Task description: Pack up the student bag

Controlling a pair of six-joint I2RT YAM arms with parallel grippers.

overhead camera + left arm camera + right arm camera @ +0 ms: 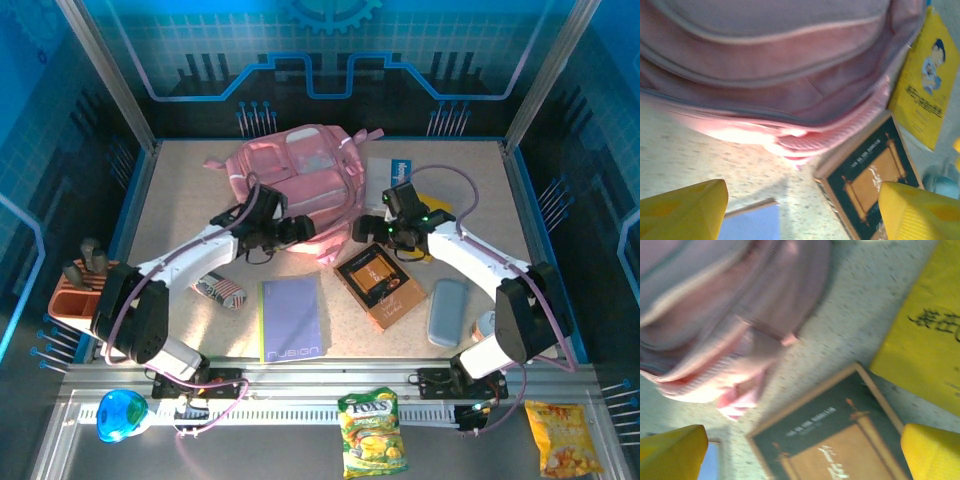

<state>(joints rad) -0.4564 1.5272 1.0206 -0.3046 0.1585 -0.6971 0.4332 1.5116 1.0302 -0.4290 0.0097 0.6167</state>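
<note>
The student bag (295,180), a soft pink backpack, lies at the back middle of the table. My left gripper (300,232) hovers at its near edge, open with nothing between the yellow fingers (685,210). In the left wrist view the student bag (780,60) lies just ahead of the left gripper (802,215). My right gripper (365,230) is beside the bag's near right corner, also open and empty. In the right wrist view the right gripper (802,452) hangs over a dark and orange book (830,435), with the student bag (715,305) up left.
The dark and orange book (382,285), a purple notebook (292,318), a grey case (448,312) and a small patterned pouch (220,292) lie in front of the bag. A yellow booklet (435,210) lies at the right. An orange holder (80,290) stands at the left edge. Snack packs (372,432) rest on the front rail.
</note>
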